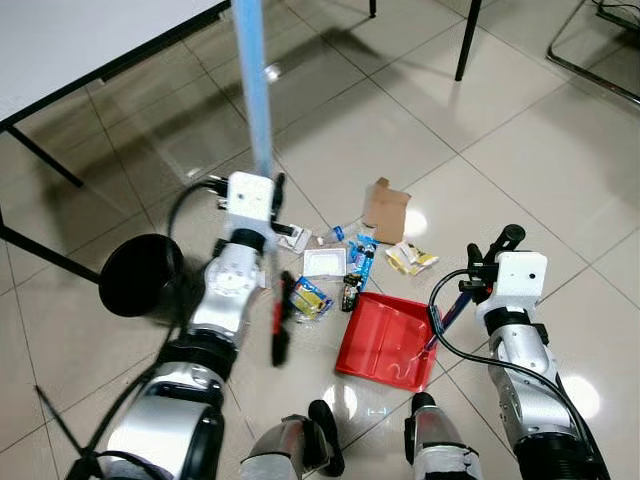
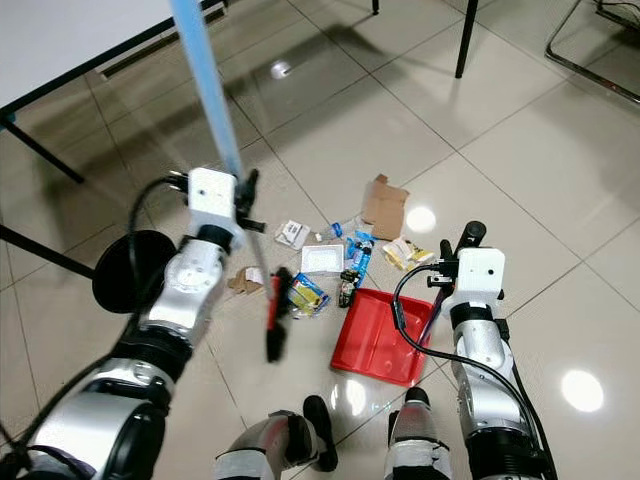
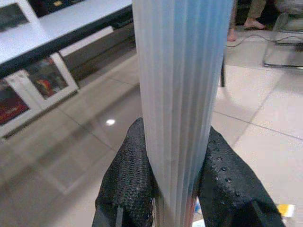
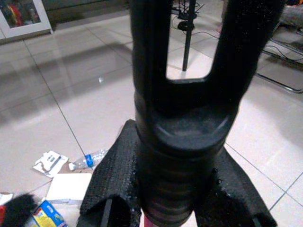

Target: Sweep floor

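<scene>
My left gripper (image 3: pixel 177 189) is clamped on the pale blue broom handle (image 1: pixel 252 90), its two black fingers (image 3: pixel 128 179) pressing the ribbed shaft from either side. In the head view that handle rises from my left wrist toward the top edge of the frame, and the broom's red and black head (image 1: pixel 279 318) rests on the tiles just left of centre, touching the edge of the litter. My right gripper (image 4: pixel 177 189) is closed around the black forked handle (image 4: pixel 182 80) of the red dustpan (image 1: pixel 385 340), which lies flat on the floor at lower centre with its open side facing the litter. The litter, wrappers, a small bottle and a white card (image 1: pixel 324 262), sits at mid-frame between broom and dustpan, with a piece of brown cardboard (image 1: pixel 385 208) just above it. A black bin (image 1: pixel 140 275) stands at the left beside my left arm, near the dark legs of a table (image 1: pixel 70 50) in the upper left.
</scene>
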You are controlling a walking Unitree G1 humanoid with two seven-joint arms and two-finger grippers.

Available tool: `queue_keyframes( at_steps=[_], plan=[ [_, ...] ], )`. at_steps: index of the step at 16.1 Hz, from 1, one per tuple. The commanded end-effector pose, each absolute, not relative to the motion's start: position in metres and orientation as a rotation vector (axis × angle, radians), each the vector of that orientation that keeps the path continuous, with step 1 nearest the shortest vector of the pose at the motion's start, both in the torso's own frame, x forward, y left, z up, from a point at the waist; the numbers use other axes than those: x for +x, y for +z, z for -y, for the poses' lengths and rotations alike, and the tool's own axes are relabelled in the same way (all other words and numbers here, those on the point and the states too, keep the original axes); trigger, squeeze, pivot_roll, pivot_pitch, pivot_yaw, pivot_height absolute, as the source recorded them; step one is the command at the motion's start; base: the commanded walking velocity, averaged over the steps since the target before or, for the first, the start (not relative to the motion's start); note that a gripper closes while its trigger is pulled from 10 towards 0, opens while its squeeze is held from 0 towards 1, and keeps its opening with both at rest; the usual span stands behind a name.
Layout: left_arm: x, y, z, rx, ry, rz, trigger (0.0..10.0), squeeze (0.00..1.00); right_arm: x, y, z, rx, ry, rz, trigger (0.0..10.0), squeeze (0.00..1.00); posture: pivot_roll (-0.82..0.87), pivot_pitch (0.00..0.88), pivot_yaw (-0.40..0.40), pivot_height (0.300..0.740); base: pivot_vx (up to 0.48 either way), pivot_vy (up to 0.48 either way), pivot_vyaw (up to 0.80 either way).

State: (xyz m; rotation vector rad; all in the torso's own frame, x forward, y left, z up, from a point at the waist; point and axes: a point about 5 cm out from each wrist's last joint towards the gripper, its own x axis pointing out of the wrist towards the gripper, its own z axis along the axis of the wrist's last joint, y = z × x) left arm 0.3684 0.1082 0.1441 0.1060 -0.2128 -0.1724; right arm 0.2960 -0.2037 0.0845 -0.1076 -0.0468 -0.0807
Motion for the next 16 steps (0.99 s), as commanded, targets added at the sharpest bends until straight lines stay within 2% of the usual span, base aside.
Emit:
queue_keyframes(
  at_steps=[1,12,16],
  plan=[
    [0.368,0.150,-0.098,0.100,-0.208,0.250,10.0,0.00,0.287,0.062,0.200,-0.107,-0.068,-0.064,10.0,0.00,-0.21,0.307,0.237,0.740,0.000,0.000,0.00],
    [0.346,0.158,-0.005,-0.082,-0.415,0.266,10.0,0.00,0.291,0.063,0.196,-0.109,-0.054,-0.065,10.0,0.00,-0.21,0.299,0.227,0.740,0.000,0.000,0.00],
    [0.339,0.158,-0.001,-0.105,-0.456,0.272,10.0,0.00,0.290,0.062,0.198,-0.113,-0.058,-0.069,10.0,0.00,-0.21,0.297,0.229,0.740,0.000,0.000,0.00]
  ],
)
